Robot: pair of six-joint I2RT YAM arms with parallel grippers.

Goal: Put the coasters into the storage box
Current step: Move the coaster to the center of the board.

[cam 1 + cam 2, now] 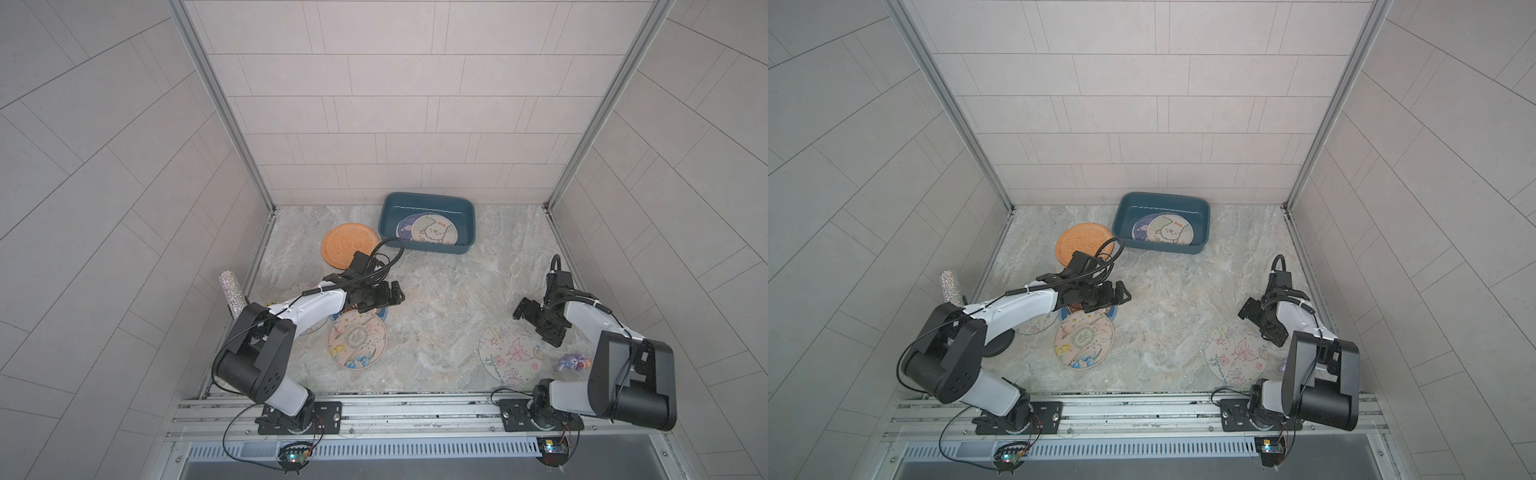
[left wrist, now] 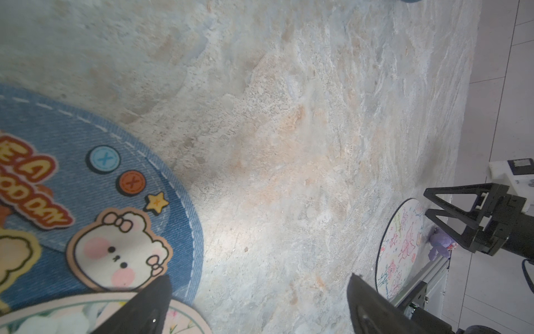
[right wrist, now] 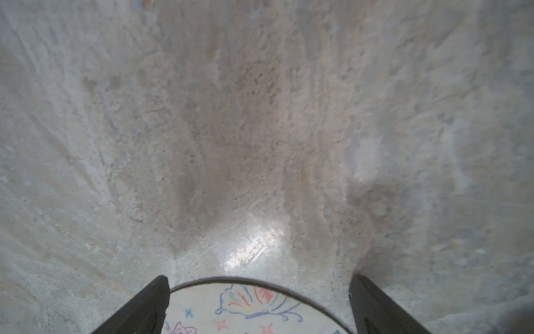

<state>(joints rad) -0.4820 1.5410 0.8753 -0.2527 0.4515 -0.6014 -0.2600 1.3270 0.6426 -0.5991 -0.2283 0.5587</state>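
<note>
The dark teal storage box (image 1: 385, 216) (image 1: 1120, 218) stands at the back, holding a cartoon dog coaster (image 1: 434, 230) on top of another one. On the table lie an orange coaster (image 1: 343, 245), a floral coaster (image 1: 357, 340) and a butterfly coaster (image 1: 509, 355) (image 3: 254, 309). A blue denim cartoon coaster (image 2: 86, 202) sits partly under the floral one. My left gripper (image 1: 392, 294) (image 2: 258, 280) hovers open at the denim coaster's edge, holding nothing. Above the far edge of the butterfly coaster, my right gripper (image 1: 536, 325) (image 3: 258, 280) is open and empty.
A glittery microphone (image 1: 230, 291) on a black round base (image 1: 996, 345) stands at the left wall. A small purple toy (image 1: 571, 362) lies near the right arm. A pale coaster (image 1: 1038, 326) lies partly under the left arm. Tiled walls enclose three sides.
</note>
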